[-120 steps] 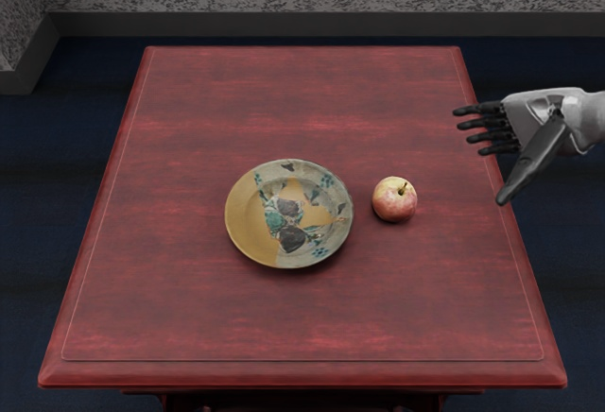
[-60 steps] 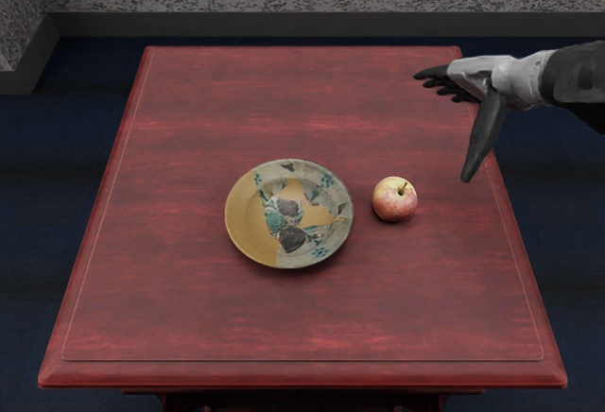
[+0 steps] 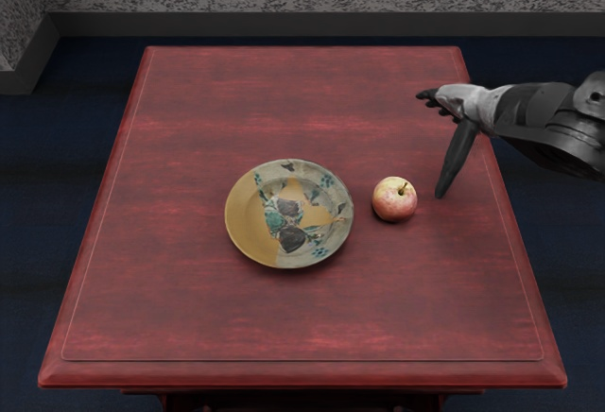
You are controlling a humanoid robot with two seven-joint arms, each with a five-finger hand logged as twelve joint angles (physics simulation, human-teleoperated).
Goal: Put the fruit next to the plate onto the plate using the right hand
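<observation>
A red-yellow apple [image 3: 394, 199] stands on the table just right of a painted yellow plate [image 3: 288, 213], a small gap between them. My right hand [image 3: 442, 138] comes in from the right edge and hovers above the table, up and to the right of the apple. It is open: the fingers [image 3: 431, 98] stretch toward the left and the thumb [image 3: 452, 165] hangs down, its tip a short way right of the apple. It touches nothing. The left arm does not show.
The red wooden table [image 3: 189, 317] fills most of the view, with dark blue floor around it. A grey stone wall runs along the back. The table's right edge passes under my right forearm [image 3: 548, 124].
My right hand has moved in over the table from its right edge and come down toward the apple, thumb tip now close beside it. Apple and plate have not moved.
</observation>
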